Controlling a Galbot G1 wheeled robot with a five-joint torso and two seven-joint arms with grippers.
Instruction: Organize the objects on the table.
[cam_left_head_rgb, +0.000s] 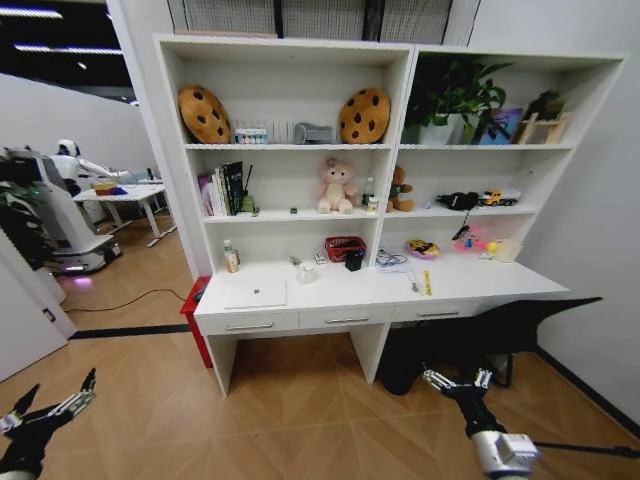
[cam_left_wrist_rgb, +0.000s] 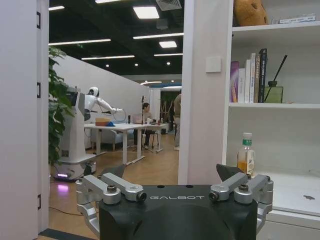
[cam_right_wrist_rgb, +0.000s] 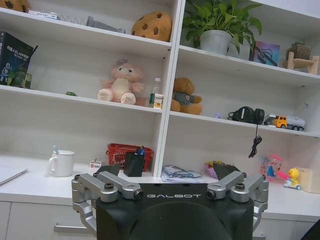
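Observation:
The long white table (cam_left_head_rgb: 470, 288) stands ahead of me under the tall shelving. A thin silver laptop (cam_left_head_rgb: 255, 294) lies shut on its left part, and its corner shows in the right wrist view (cam_right_wrist_rgb: 10, 174). Small loose items (cam_left_head_rgb: 420, 283) lie toward the right of the table. A tiny green thing (cam_right_wrist_rgb: 71, 93) sits on the middle shelf. My left gripper (cam_left_head_rgb: 58, 385) (cam_left_wrist_rgb: 170, 172) hangs low at my left, open and holding nothing. My right gripper (cam_left_head_rgb: 457, 378) (cam_right_wrist_rgb: 169, 170) is low in front of the table's right half, open and holding nothing. Both are well short of the table.
A white mug (cam_right_wrist_rgb: 62, 163), a red mesh basket (cam_left_head_rgb: 344, 247) and a black holder (cam_right_wrist_rgb: 134, 164) stand mid-table, a bottle (cam_left_head_rgb: 231, 258) at its back left. A red box (cam_left_head_rgb: 192, 300) flanks the table's left leg, a dark chair (cam_left_head_rgb: 510, 330) its right. Another robot (cam_left_head_rgb: 60, 210) stands far left.

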